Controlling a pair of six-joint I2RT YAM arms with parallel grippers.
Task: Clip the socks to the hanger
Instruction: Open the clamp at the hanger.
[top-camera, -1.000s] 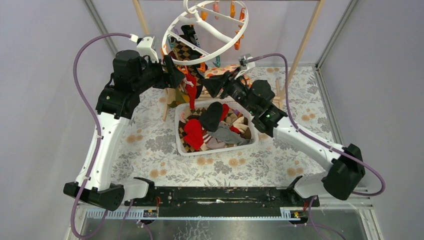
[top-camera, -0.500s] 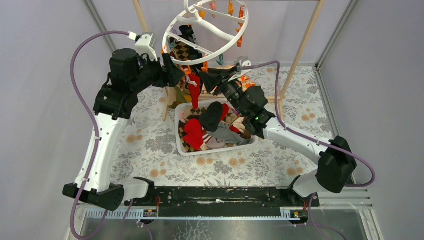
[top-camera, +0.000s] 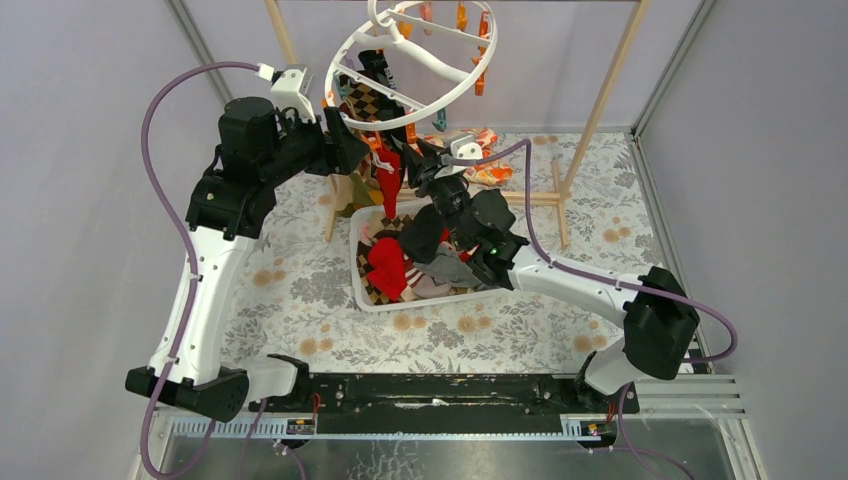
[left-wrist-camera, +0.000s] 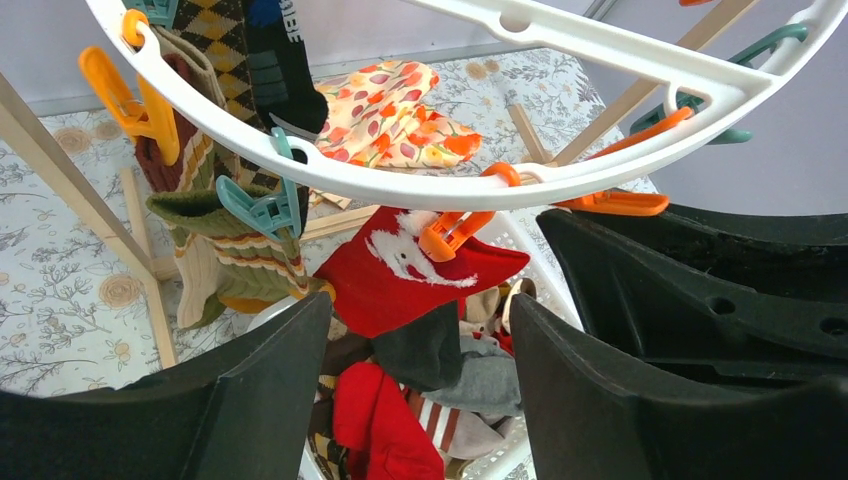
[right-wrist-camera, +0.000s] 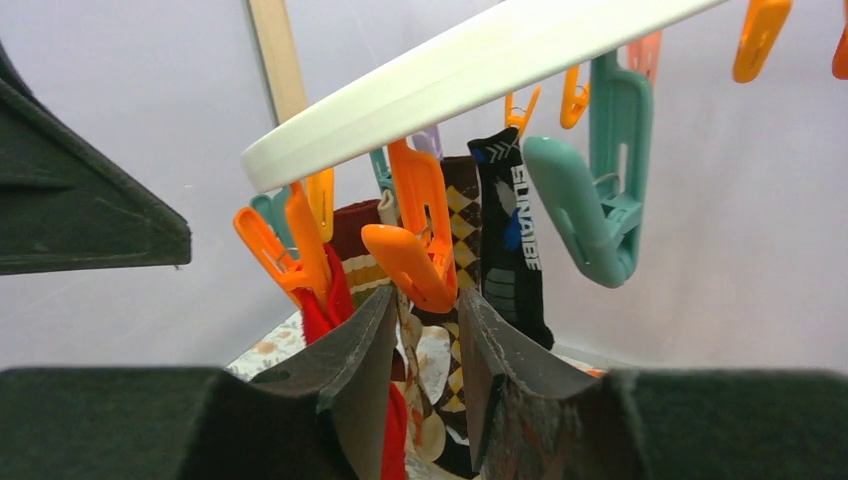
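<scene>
Judging by the red fabric sock (left-wrist-camera: 400, 275) pinned in an orange plastic clip (left-wrist-camera: 452, 232) on the large white plastic ring hanger (left-wrist-camera: 560, 180), one clipping looked done. The left end effector (left-wrist-camera: 420, 305) gaped empty beside it. The right end effector (right-wrist-camera: 428, 295), narrowly parted under the ring, held nothing. Next called for closing the right end effector on the orange clip in front of it.

Under the ring: tight. The hanger (left-wrist-camera: 400, 188) rim, its clips (right-wrist-camera: 590, 220) and the hung socks (left-wrist-camera: 370, 295) crowd the far middle.
Between the arms: left gripper (left-wrist-camera: 418, 312) and right gripper (right-wrist-camera: 425, 300) flank those socks, leaving only a narrow gap.
Basket (top-camera: 372, 300): heaped, reachable from above at its near edge.
Poles (top-camera: 600, 100): slanting at both far corners.
Table (top-camera: 290, 300): room along the near, left and right edges.
</scene>
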